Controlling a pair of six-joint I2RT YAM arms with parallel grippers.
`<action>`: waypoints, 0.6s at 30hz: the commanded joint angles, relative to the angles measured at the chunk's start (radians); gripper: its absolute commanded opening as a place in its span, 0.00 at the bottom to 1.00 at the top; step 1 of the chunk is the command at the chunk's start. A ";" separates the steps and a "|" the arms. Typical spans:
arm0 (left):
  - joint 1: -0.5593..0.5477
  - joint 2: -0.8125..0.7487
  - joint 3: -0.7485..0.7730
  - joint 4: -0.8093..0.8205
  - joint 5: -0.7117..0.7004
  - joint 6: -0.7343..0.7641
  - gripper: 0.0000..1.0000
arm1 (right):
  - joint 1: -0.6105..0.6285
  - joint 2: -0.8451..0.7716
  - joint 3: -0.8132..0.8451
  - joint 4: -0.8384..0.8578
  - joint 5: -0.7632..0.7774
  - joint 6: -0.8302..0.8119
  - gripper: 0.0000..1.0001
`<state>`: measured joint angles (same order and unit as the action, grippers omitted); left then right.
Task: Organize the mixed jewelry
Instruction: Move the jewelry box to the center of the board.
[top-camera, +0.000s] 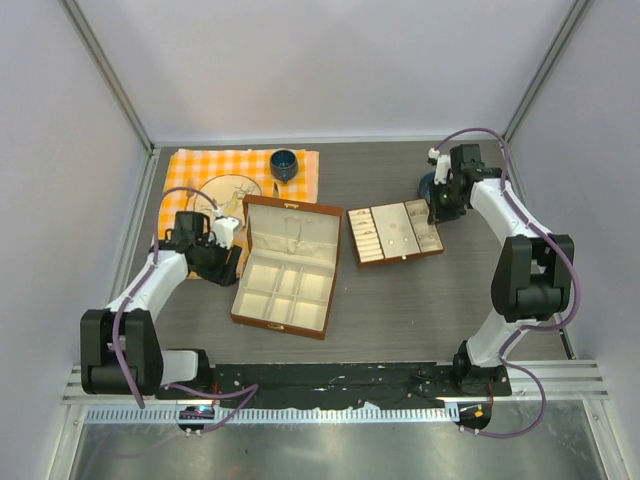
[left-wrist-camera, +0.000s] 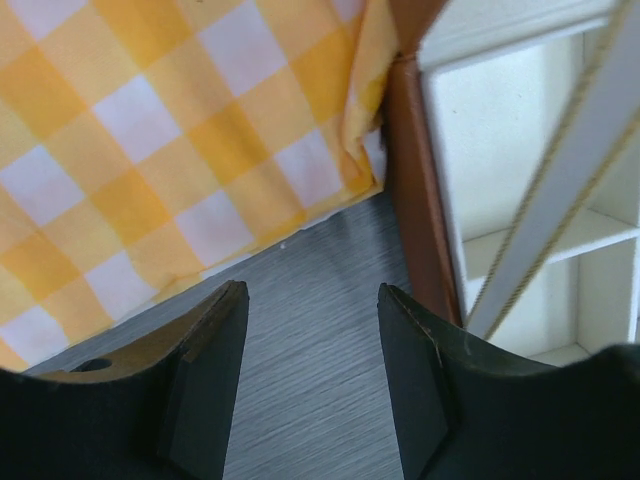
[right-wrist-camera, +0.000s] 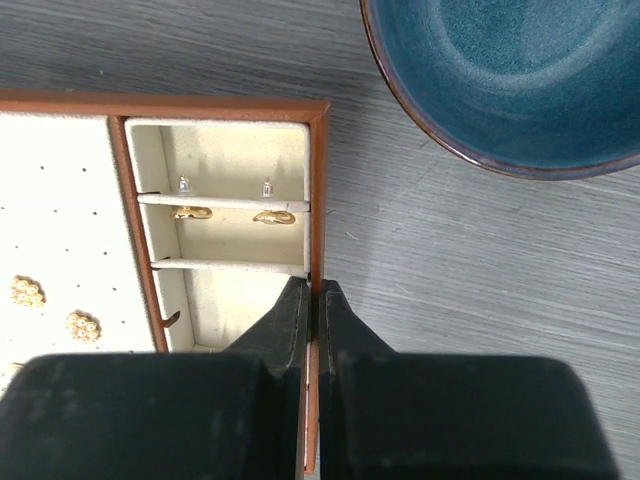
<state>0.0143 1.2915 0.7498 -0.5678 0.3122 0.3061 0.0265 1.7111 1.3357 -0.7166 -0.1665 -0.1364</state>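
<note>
1. Arms stood bolted at the near edge of the table (top-camera: 400, 300), left and right.
2. Left gripper (left-wrist-camera: 312, 295) hung low over bare table, jaws roughly half apart with nothing between them. It sat in the gap between the checked cloth (left-wrist-camera: 150, 150) and the left wall of the brown box (top-camera: 281, 327), just beside both.
3. Brown box lay open at table centre, lid folded back, its cream compartments facing up. No jewelry could be made out in the compartments, but a necklace-like loop hung inside the lid.
4. Jewelry tray (right-wrist-camera: 318, 150) lay to the right of the box, near it but apart.
5. Right gripper (right-wrist-camera: 315, 290) was closed tight on the tray's right-hand wall, one finger inside the rim and one outside.
6. Jewelry seen in the tray: two gold hook-shaped pieces (right-wrist-camera: 190, 212) in the end compartment beside the gripped wall, and pearl-like clusters (right-wrist-camera: 84, 325) on the perforated panel next to it.
7. Blue bowl (right-wrist-camera: 500, 80) stood just beyond the tray's right end, not touching it.
8. Round wooden board (top-camera: 232, 190) and blue cup (top-camera: 284, 163) rested on the cloth at the far left; the marks on the board were too faint to identify.
</note>
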 joint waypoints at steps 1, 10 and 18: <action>-0.086 0.002 0.011 -0.036 -0.102 0.067 0.58 | -0.013 -0.076 0.082 -0.040 -0.045 0.003 0.01; -0.137 -0.024 -0.026 -0.128 -0.116 0.123 0.58 | -0.106 -0.136 0.109 -0.150 -0.018 -0.072 0.01; -0.197 -0.057 -0.043 -0.175 -0.093 0.123 0.59 | -0.166 -0.203 0.117 -0.336 -0.019 -0.248 0.01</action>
<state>-0.1425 1.2659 0.7128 -0.6891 0.1768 0.4244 -0.1219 1.5871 1.4014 -0.9344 -0.1600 -0.2775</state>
